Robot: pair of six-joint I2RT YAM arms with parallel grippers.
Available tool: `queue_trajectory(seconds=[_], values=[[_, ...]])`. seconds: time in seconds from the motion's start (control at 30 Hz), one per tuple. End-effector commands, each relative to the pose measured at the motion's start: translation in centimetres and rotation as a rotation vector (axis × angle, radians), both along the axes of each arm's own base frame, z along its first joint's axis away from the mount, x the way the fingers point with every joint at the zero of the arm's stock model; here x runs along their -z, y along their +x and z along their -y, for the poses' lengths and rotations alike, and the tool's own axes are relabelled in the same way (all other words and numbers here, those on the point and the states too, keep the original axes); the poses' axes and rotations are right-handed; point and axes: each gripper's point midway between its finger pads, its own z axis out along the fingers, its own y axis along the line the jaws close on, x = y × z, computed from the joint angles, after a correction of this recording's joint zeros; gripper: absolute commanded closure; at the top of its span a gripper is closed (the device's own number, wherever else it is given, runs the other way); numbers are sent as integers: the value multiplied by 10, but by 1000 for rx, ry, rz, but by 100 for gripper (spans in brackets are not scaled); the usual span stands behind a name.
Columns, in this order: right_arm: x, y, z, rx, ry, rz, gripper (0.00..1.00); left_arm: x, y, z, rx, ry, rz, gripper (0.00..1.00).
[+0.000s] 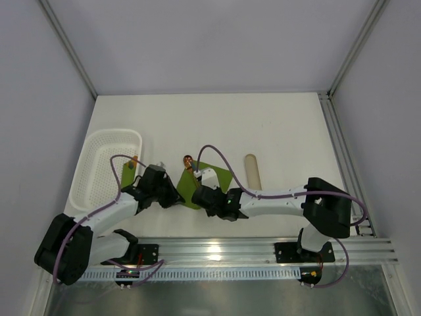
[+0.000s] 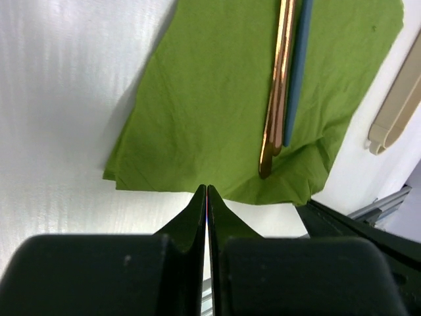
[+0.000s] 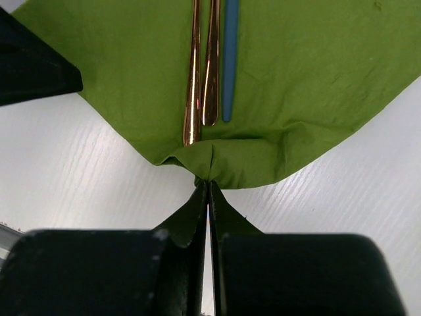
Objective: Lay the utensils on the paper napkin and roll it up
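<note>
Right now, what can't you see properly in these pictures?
- Heads of the utensils: cut by the top edge in both wrist views, but visible in top view.
- Paper napkin: mostly under the arms in top view.
- Left gripper: left wrist view, unclear whether its tips touch the napkin.

Olive-green napkin (image 3: 316,79); copper-brown utensils (image 3: 210,105).

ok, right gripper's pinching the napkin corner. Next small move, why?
Probably lift the right gripper slightly and fold the pinched paper napkin corner over the utensils: their handle ends lie on the napkin just beyond that corner, so this starts the roll.
</note>
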Motion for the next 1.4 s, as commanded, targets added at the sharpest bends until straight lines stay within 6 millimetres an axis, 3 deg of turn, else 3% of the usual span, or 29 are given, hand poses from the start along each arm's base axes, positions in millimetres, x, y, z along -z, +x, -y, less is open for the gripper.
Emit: queue_trajectory(seconds=[0.0,0.17,0.33,0.63,0.87,1.2,1.37], values=[[-19,20,-7,38,40,51,96,-18,-2,14,72,-50,41,100],[-23,27,-5,55,46,50,96,-26,-7,33,154,-65,50,100],[-23,32,-7,53,53,39,96,-22,-15,52,206,-89,33,100],[-18,38,-7,58,55,24,95,-34,-13,76,224,-163,75,100],[-20,41,-8,68,78,17,95,-29,-7,96,214,-224,65,100],[-21,46,-7,78,101,7,94,-11,7,97,130,-182,51,100],[-22,47,-6,74,108,8,78,4,8,89,92,-123,22,100]])
